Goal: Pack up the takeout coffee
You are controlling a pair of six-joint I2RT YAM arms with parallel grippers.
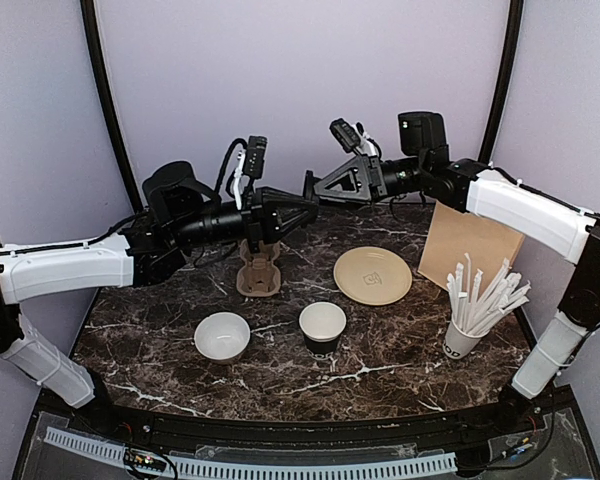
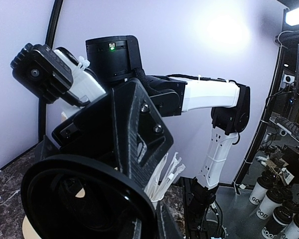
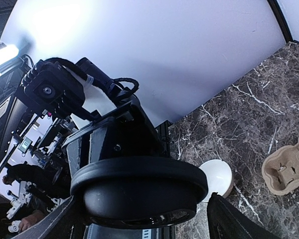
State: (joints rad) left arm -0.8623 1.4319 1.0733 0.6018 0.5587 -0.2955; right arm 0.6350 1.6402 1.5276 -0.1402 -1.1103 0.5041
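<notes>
Black lid [image 3: 139, 194] held high (grasp unclear), cup [image 1: 322, 343] standing apart from bowl [image 1: 206, 350]

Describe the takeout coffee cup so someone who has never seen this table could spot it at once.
On the dark marble table, look along the near row of three containers. The coffee cup stands in the middle, with the white bowl on its left and the cup of straws on its right. It alone has a black lower body.
</notes>
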